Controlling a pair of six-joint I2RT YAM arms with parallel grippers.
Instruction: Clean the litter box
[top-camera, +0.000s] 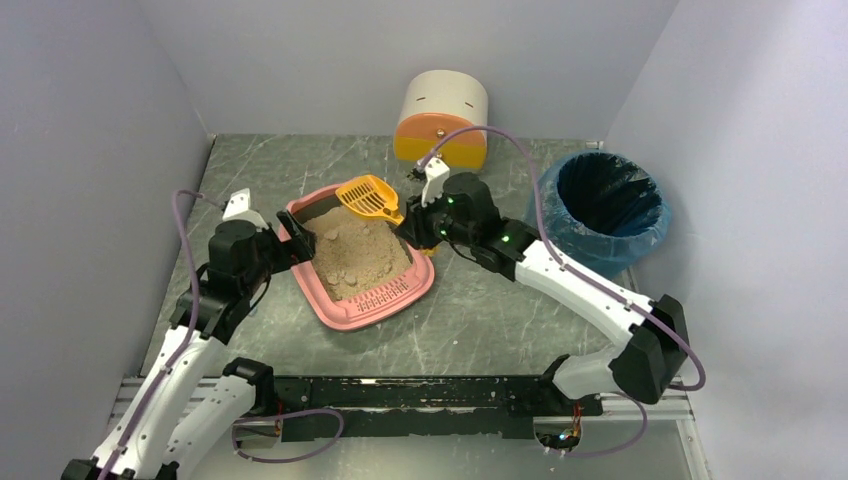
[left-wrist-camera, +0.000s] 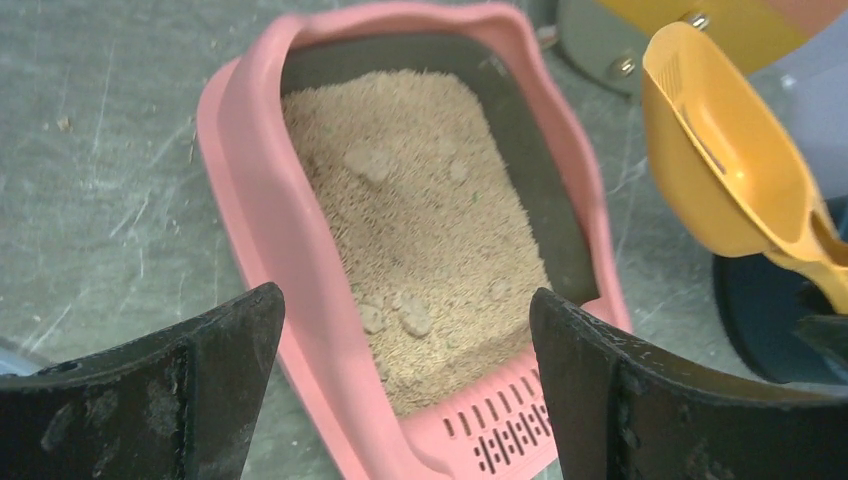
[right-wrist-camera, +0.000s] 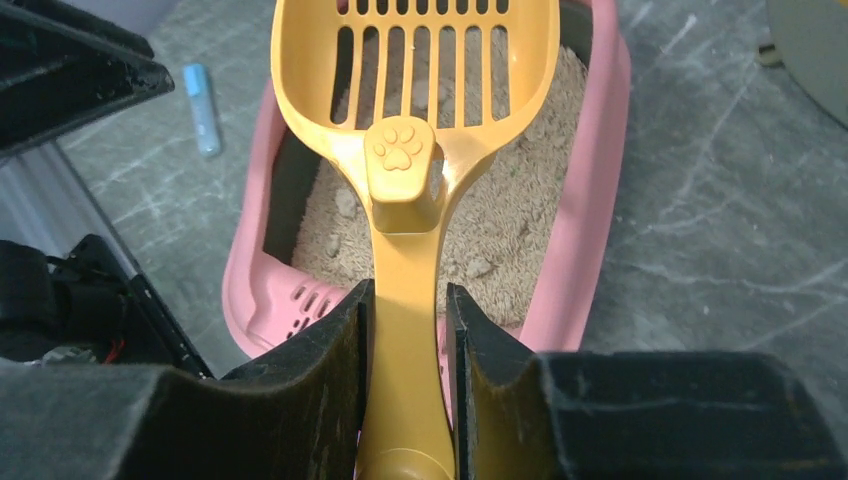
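The pink litter box (top-camera: 327, 300) lies mid-table, holding beige litter (top-camera: 355, 255) with a few clumps (left-wrist-camera: 410, 315). My right gripper (top-camera: 408, 226) is shut on the handle of a yellow-orange slotted scoop (top-camera: 368, 197), holding its empty head above the box's far end. In the right wrist view the fingers (right-wrist-camera: 335, 340) clamp the scoop handle (right-wrist-camera: 403, 170) over the box (right-wrist-camera: 600, 180). My left gripper (top-camera: 290, 236) is open and empty at the box's left rim. In the left wrist view its jaws (left-wrist-camera: 405, 305) stand wide apart above the rim (left-wrist-camera: 270, 230) and slotted ledge (left-wrist-camera: 500, 430).
A blue-lined round bin (top-camera: 610, 205) stands at the right. A cream-and-orange round drawer unit (top-camera: 443, 120) stands at the back wall. A small blue tube (right-wrist-camera: 203, 108) lies on the table to the left of the box. Grey walls close in left, right and back.
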